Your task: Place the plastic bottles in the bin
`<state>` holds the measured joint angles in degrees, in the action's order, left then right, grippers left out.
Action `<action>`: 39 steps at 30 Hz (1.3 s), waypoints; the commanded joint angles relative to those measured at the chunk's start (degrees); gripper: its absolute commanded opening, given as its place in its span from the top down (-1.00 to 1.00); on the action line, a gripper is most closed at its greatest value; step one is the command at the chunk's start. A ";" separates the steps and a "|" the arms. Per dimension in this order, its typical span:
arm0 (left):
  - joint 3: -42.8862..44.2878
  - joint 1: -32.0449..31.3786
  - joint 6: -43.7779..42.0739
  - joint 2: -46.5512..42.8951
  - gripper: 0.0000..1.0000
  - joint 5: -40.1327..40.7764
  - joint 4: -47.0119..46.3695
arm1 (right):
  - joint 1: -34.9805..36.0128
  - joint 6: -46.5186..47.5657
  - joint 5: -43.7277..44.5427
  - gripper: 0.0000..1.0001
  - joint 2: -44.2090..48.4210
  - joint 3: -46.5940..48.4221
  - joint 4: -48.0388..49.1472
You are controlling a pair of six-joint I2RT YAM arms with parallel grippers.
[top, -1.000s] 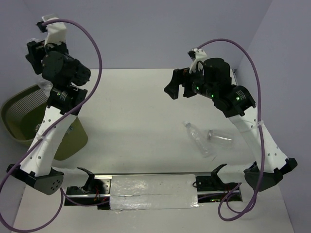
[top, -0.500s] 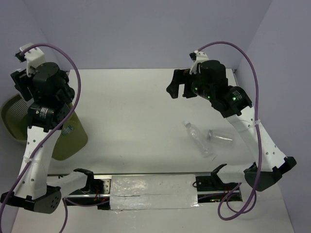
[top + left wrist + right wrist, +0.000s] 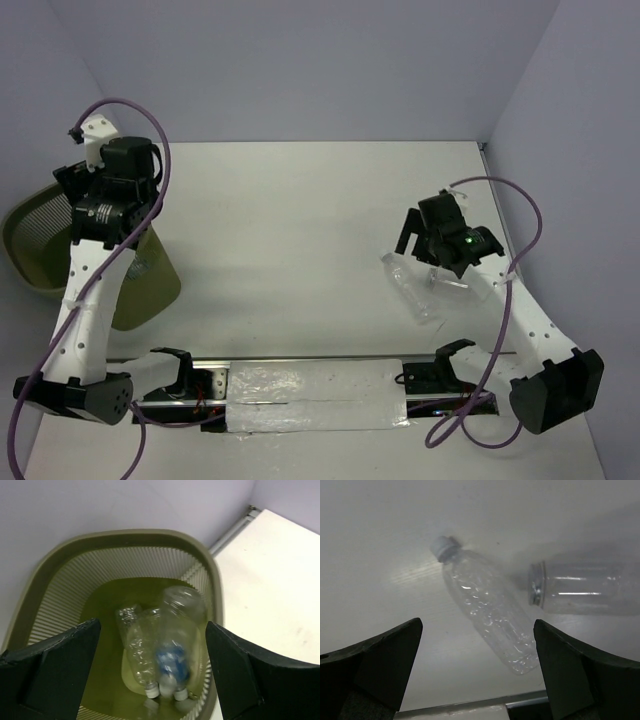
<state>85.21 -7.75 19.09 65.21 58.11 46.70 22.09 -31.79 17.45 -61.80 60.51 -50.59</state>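
Observation:
The olive-green bin (image 3: 28, 262) stands off the table's left edge. My left gripper (image 3: 73, 188) hangs over it, open and holding nothing. In the left wrist view, my left gripper (image 3: 152, 626) frames the bin's rim (image 3: 125, 536). Inside, a clear bottle (image 3: 136, 647) lies on the floor and a blue-labelled bottle (image 3: 176, 645) beside it is blurred. Two plastic bottles lie on the table at right: a white-capped one (image 3: 410, 288) (image 3: 487, 607) and a capless one (image 3: 458, 284) (image 3: 585, 587). My right gripper (image 3: 415, 240) (image 3: 478, 625) is coming down open, still well above the capped one.
A metal rail with a taped white sheet (image 3: 320, 395) runs along the near edge between the arm bases. Purple cables (image 3: 160, 150) loop over both arms. Walls close the back and the right side.
My left arm swung out over the bin and its gripper opened, dropping a bottle in. My right arm came down and nearer, over the two bottles on the table.

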 commanded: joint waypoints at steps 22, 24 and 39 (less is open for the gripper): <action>29.05 0.37 4.72 9.58 -0.99 -31.38 3.40 | -5.92 -3.54 -14.55 -1.00 -0.51 -23.60 16.31; 28.44 0.37 4.99 9.76 -0.99 -32.26 3.14 | -5.21 -3.19 -14.38 -0.98 -1.39 -23.60 16.49; 25.88 0.19 7.18 9.76 -0.99 -36.48 2.26 | 0.50 -1.69 -13.06 -0.19 -9.75 -20.35 18.24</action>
<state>110.24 -7.64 24.56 75.79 24.62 51.03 21.30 -33.61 3.68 -70.89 38.59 -33.54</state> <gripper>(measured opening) 0.994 0.636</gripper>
